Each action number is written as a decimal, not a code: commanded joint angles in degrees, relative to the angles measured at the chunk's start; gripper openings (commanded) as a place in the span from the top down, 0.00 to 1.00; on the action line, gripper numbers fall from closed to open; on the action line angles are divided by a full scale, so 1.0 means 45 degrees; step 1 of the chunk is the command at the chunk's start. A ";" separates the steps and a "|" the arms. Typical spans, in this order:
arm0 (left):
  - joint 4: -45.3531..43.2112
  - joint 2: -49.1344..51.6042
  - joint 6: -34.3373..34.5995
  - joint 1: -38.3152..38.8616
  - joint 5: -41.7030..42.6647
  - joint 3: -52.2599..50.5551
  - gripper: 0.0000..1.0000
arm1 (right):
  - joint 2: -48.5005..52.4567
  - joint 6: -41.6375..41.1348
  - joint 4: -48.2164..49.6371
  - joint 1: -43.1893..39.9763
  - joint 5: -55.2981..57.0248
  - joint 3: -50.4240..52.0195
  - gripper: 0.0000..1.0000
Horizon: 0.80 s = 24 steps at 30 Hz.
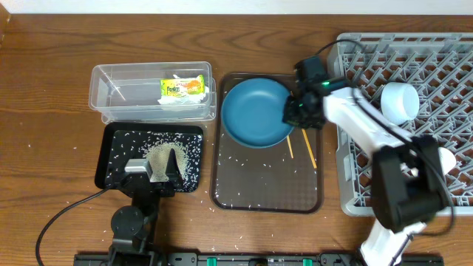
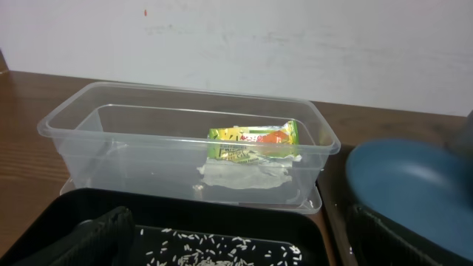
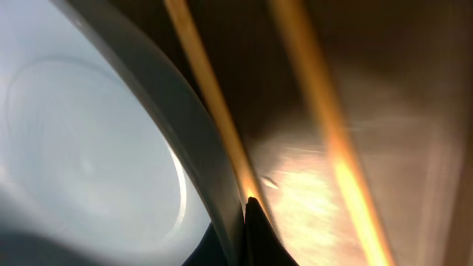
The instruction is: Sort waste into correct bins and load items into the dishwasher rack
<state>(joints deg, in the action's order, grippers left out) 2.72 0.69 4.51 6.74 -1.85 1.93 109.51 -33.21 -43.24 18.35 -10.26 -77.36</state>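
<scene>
The right pincer (image 1: pixel 294 112) grips the rim of the dark-blue plate (image 1: pixel 255 111). The left pincer (image 1: pixel 157 166) sits over the rice-strewn black tray (image 1: pixel 112 159); its gap cannot be told.

Right wrist view blurred: large round dark-blue plate (image 3: pixel 89 148) rim and thin wooden chopsticks (image 3: pixel 205 81) smeared. Overhead: right gripper (image 1: pixel 293 117) fingertips hidden at plate rim, grip unclear; chopsticks' far ends covered. At counter's right edge, light-grey plastic crate (image 1: pixel 443 74) cut off by frame.
</scene>
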 commanded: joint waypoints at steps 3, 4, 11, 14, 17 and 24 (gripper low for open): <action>0.0238 -0.0102 0.0097 -0.0102 -0.0063 -0.0379 0.07 | -0.3648 0.1700 -0.0947 -0.1428 0.4279 -0.0136 0.99; 0.0238 -0.0102 0.0102 -0.0102 -0.0063 -0.0379 0.07 | -0.4153 0.1710 -0.1190 -0.1622 0.5761 -0.0136 0.99; 0.0238 -0.0102 0.0102 -0.0102 -0.0063 -0.0379 0.07 | -0.6431 0.1938 -0.1054 -0.2905 1.6898 -0.0131 0.99; 0.0238 -0.0102 0.0102 -0.0102 -0.0063 -0.0379 0.07 | -0.6343 0.3997 0.0248 -0.3667 1.8700 -0.0131 0.99; 0.0238 -0.0102 0.0102 -0.0102 -0.0063 -0.0379 0.07 | -0.6052 0.5518 0.1389 -0.4473 1.8753 -0.0131 0.99; 0.0238 -0.0102 0.0102 -0.0102 -0.0063 -0.0379 0.07 | -0.4687 0.8903 0.3157 -0.5833 1.8748 -0.0131 0.99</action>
<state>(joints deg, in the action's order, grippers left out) 2.72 0.67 4.51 6.74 -1.85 1.96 85.89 -2.37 -30.30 -6.28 70.35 -77.45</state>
